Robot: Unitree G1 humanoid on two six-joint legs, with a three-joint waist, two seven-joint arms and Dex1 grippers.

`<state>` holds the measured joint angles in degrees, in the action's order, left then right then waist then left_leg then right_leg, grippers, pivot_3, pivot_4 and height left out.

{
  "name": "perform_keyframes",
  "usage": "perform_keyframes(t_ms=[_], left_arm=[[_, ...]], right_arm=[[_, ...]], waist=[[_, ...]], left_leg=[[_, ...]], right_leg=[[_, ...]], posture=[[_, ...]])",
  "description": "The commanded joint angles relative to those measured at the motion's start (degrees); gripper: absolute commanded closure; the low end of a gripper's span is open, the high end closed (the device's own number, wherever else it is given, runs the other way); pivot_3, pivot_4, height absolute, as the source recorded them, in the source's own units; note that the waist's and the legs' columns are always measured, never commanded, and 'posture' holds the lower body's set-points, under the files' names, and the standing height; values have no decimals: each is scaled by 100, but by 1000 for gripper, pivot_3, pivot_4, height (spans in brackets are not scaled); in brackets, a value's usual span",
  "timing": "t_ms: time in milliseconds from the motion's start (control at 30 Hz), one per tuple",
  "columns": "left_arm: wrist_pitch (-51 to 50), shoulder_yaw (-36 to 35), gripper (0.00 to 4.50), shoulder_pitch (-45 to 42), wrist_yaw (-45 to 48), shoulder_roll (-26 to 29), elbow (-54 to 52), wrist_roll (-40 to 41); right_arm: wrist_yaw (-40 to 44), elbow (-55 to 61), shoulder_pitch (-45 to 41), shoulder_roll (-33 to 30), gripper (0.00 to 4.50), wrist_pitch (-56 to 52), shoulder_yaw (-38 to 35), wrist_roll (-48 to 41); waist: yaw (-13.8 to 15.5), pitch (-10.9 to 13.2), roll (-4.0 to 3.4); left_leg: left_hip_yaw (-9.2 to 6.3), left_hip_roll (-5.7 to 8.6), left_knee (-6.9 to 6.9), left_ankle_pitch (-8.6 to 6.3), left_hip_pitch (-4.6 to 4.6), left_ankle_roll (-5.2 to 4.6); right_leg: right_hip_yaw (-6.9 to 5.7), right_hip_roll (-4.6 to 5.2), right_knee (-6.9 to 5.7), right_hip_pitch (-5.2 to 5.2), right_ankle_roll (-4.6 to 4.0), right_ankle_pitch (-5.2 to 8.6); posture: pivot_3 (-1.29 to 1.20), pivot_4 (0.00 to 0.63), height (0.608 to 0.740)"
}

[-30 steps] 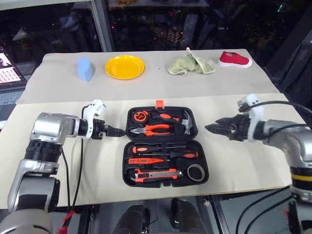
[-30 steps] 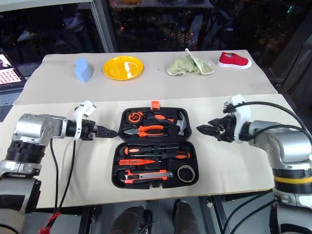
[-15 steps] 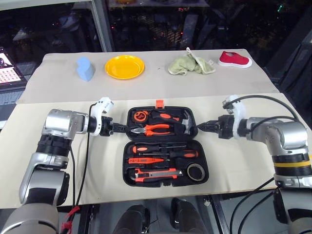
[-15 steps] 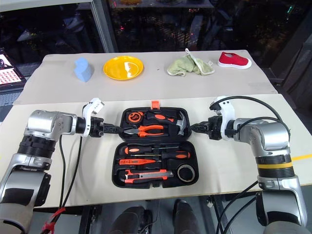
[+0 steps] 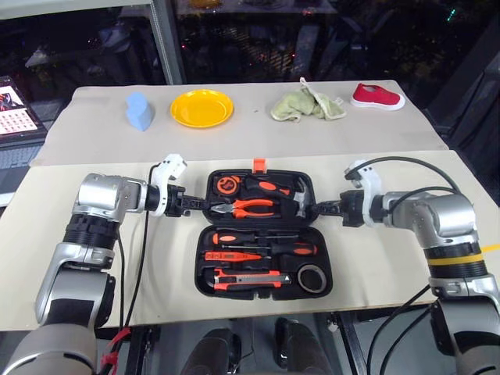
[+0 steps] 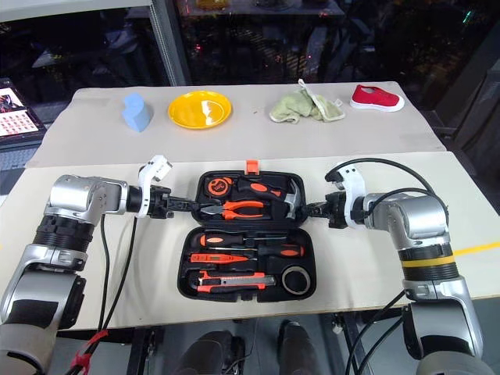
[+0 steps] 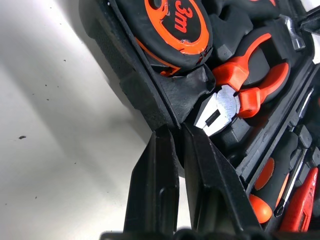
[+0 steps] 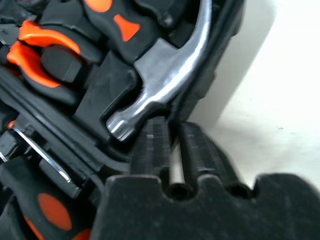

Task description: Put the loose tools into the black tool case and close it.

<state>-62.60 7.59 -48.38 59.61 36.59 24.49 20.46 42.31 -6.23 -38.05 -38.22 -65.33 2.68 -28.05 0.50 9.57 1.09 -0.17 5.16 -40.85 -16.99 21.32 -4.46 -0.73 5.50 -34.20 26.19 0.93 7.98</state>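
At either end of the black tool case's (image 5: 262, 236) far half, the left pincer (image 5: 205, 207) and right pincer (image 5: 316, 208) are closed on its rim, so it's hinged toward the near half.

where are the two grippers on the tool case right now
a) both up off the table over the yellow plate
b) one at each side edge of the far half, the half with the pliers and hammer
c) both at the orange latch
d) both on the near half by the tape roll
b: the left gripper is closed on the left rim of the open tool case beside the pliers, and the right gripper is closed on the right rim beside the hammer.
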Motion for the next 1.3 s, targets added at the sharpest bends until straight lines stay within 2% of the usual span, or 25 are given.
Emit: perform_keyframes(t_ms=[33, 267, 367, 467, 600, 733, 900, 967, 1033, 1133, 1300], left_arm=[[-37, 103, 4500, 71, 133, 34, -293, 69], [83, -215, 4500, 156, 5, -120, -733, 252], [510, -451, 4500, 200, -30, -302, -1071, 340], [813, -866, 4500, 6, -482, -722, -1147, 380], [1781, -891, 4500, 26, -801, -1043, -1346, 103], [2938, -801, 4500, 444, -1077, -1360, -1766, -166], [4282, -790, 4500, 921, -1811, -1642, -1674, -800], [5366, -713, 4500, 1265, -2363, -1675, -1651, -1390], [6027, -645, 4500, 1628, -2582, -1673, -1735, -1674], [6457, -572, 4500, 2114, -2621, -1632, -1853, -1791], [6586, -654, 4500, 2556, -2743, -1564, -1775, -1822]], right_arm=[[-11, 42, -184, 69, 4479, 66, -94, 9], [-113, 286, -255, 233, 4479, 66, -672, -298], [-145, 532, -239, 304, 4479, 441, -787, -239], [-443, 656, -265, 509, 4479, 760, -1024, -152], [-688, 829, -93, 591, 4479, 1484, -995, 244], [-868, 1018, 499, 585, 4479, 2620, -803, 914], [-1089, 1252, 1202, 668, 4479, 3716, -772, 1450], [-1010, 1443, 1705, 511, 4479, 4559, -553, 1897], [-985, 1568, 2047, 460, 4479, 5086, -502, 2105], [-1033, 1627, 2362, 410, 4479, 5719, -524, 2331], [-1027, 1648, 2797, 291, 4479, 6447, -558, 2624]], waist=[[-15, 0, 0], [-31, 0, 0], [-12, 1, 0], [3, 0, 0], [10, 1, 1], [6, 1, 1], [-19, 1, 1], [-16, 1, 1], [-12, 1, 1], [-46, 0, 0], [-42, 1, 1]], left_leg=[[0, 0, 0, 0, 0, 0], [1, 1, 0, 0, 4, -1], [0, 2, 0, 0, 25, 0], [1, 5, -10, 2, 86, 2], [2, 12, -15, 5, 119, 5], [3, 13, -11, 6, 128, 6], [14, 12, -7, 6, 128, 6], [16, 11, -8, 9, 127, 10], [16, 10, -4, 9, 117, 12], [26, 5, 2, 10, 85, 14], [26, 4, 2, 8, 24, 13]], right_leg=[[1, 0, 0, 0, 0, 0], [2, 0, 2, 6, 1, -2], [1, 0, 1, 23, 1, -2], [-1, -3, -6, 81, 1, -7], [-6, -7, -51, 124, -1, -14], [-11, -11, -41, 136, -1, -14], [-8, -20, -23, 136, 0, -14], [-8, -21, -23, 135, 0, -14], [-6, -23, -17, 128, -1, -14], [2, -26, 8, 98, -2, -13], [5, -23, 8, 36, -2, -14]], posture=[[0, 150, 740], [0, 150, 740], [0, 150, 740], [0, 150, 740], [0, 150, 740], [0, 150, 740], [0, 150, 740], [0, 150, 740], [0, 150, 740], [0, 150, 740], [0, 150, 740]])
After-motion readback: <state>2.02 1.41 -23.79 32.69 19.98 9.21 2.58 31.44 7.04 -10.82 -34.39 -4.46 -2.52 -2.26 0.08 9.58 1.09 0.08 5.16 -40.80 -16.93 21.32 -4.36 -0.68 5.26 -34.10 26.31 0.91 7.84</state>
